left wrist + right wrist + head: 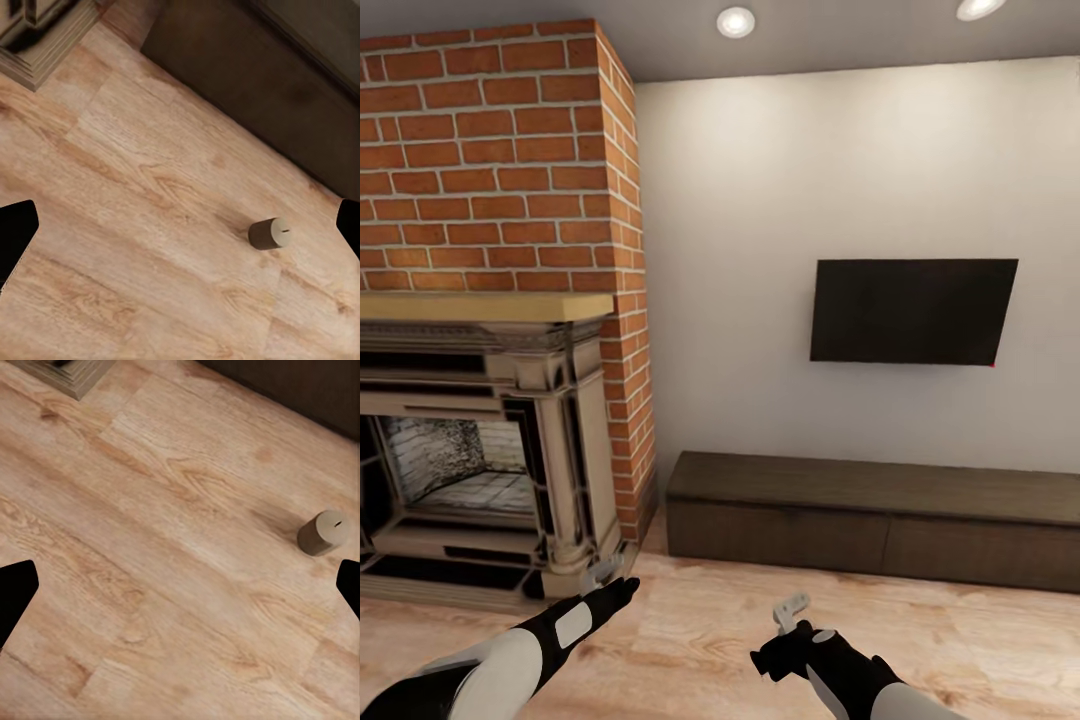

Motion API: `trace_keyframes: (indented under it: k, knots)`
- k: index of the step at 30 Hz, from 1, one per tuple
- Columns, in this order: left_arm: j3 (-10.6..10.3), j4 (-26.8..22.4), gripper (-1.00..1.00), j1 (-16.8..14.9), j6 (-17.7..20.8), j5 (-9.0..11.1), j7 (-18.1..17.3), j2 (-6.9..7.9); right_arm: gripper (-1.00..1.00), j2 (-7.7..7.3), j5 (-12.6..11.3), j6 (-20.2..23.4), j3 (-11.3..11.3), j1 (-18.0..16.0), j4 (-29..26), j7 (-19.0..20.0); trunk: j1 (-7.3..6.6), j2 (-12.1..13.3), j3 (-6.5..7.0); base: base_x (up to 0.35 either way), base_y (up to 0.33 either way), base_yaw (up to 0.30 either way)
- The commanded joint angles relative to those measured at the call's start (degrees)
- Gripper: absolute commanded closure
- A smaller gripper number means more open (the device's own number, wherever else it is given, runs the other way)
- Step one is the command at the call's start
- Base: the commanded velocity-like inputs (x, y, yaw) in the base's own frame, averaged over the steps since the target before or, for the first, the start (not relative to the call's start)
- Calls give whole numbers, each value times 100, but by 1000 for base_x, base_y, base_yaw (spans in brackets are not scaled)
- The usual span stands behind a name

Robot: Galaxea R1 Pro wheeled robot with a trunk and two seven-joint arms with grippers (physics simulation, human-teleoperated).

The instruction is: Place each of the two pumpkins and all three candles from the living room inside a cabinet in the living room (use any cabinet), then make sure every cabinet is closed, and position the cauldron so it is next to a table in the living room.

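The long, low, dark brown cabinet (870, 515) stands against the white wall under a television, with its door panels shut. A single beige candle (268, 233) stands upright on the wooden floor a short way in front of the cabinet's front (262, 82). The right wrist view shows the same candle (322, 532). My left gripper (610, 585) hovers above the floor near the fireplace corner, its fingertips (15, 232) wide apart and nothing between them. My right gripper (792, 612) is also open over bare floor, its fingertips (15, 596) spread.
A brick fireplace (480, 450) with a stone surround and a raised base (45, 37) fills the left side. A black television (913, 311) hangs on the wall above the cabinet. Wooden floor (690, 630) stretches between me and the cabinet.
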Motion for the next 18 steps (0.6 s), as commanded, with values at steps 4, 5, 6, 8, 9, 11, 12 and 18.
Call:
trace_keyframes:
  k: [4,5,6,8,9,11,12,18]
  knots:
    - [44,10,-100,-7,16,21,-30,3,-100,-2,-50,30,26,-4,-6,0,3,-4,-5,283,197,-31]
    - [44,10,-100,-7,16,20,-30,3,-100,-2,-50,30,25,-5,-6,0,3,-4,-5,202,120,-11]
    - [44,10,-100,-7,16,21,-30,3,-100,-2,-50,30,25,-6,-6,-2,3,-4,-4,161,96,-9]
    - [44,10,-100,-8,16,23,-30,3,-100,-2,-50,30,25,-6,-6,-7,3,-4,2,68,40,-123]
    - [44,10,-100,-8,16,23,-30,3,-100,-2,-50,30,24,-6,-6,-8,3,-4,6,42,25,-173]
    - [44,10,-100,-7,16,22,-30,3,-100,-2,-50,30,24,-7,-6,-7,3,-4,15,24,15,-212]
    - [44,10,-100,-7,16,22,-30,3,-100,-2,-50,30,24,-5,-6,-8,3,-4,19,14,8,-238]
    - [44,10,-100,-6,16,23,-30,3,-100,-2,-50,30,24,-7,-6,-9,3,-4,39,5,3,-268]
